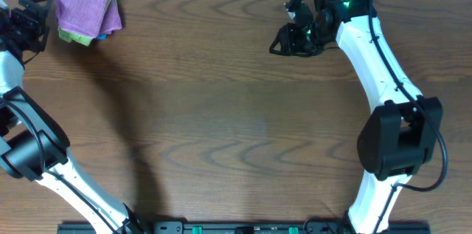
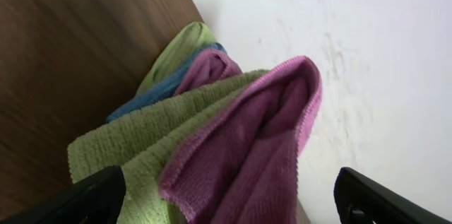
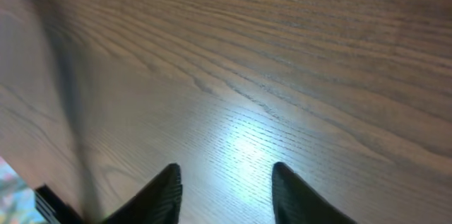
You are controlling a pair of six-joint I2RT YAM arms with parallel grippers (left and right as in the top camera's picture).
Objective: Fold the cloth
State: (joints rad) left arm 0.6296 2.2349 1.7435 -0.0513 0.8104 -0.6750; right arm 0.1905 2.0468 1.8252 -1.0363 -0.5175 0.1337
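Pink-purple terry cloth (image 1: 82, 1) folded atop green/blue stack (image 2: 120, 139); L gripper (image 2: 229, 176) & R gripper (image 3: 226, 169) both apart, empty.

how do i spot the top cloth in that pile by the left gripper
At the far left corner of the wooden table, just beside the left gripper, sits a small pile of folded cloths. The one you want is the pinkish-purple cloth lying on top; the green cloth and blue cloth only show as edges beneath it.

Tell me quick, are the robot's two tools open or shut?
Left tool: open, holding nothing, facing the cloth stack.
Right tool: open, empty, above the table.
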